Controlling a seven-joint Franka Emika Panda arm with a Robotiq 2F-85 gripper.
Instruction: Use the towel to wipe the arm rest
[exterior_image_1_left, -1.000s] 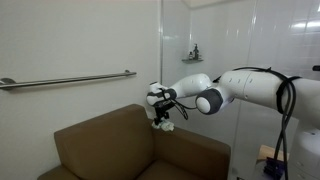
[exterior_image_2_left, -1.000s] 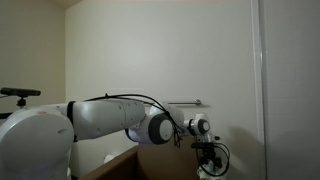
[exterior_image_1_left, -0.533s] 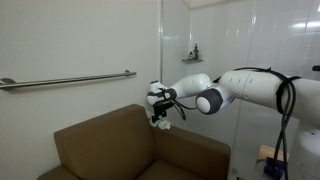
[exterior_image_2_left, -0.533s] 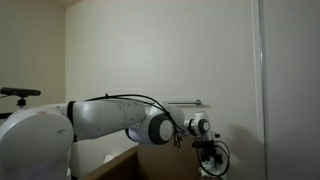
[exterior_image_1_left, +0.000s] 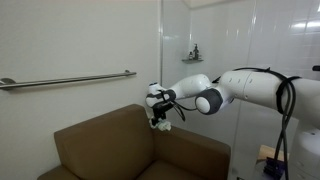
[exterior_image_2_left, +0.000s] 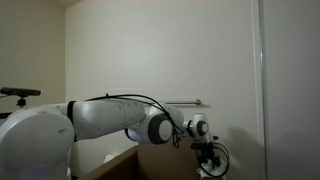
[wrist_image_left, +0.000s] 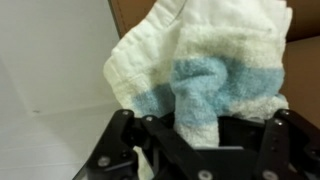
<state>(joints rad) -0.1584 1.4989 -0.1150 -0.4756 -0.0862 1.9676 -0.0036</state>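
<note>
A white towel with a blue stripe (wrist_image_left: 200, 70) fills the wrist view, bunched between my gripper's (wrist_image_left: 200, 125) black fingers. The gripper is shut on the towel. In an exterior view my gripper (exterior_image_1_left: 160, 112) hangs just above the brown sofa's arm rest (exterior_image_1_left: 190, 150), with the towel (exterior_image_1_left: 165, 125) dangling at its tip near the back corner. In an exterior view the gripper (exterior_image_2_left: 208, 158) shows low against the wall, with the towel (exterior_image_2_left: 207, 172) at the frame's bottom edge.
The brown sofa (exterior_image_1_left: 100, 145) stands against a white wall under a metal grab rail (exterior_image_1_left: 70, 80). A glass partition and a small wall shelf (exterior_image_1_left: 192, 55) lie behind the arm. A tiled wall is at the right.
</note>
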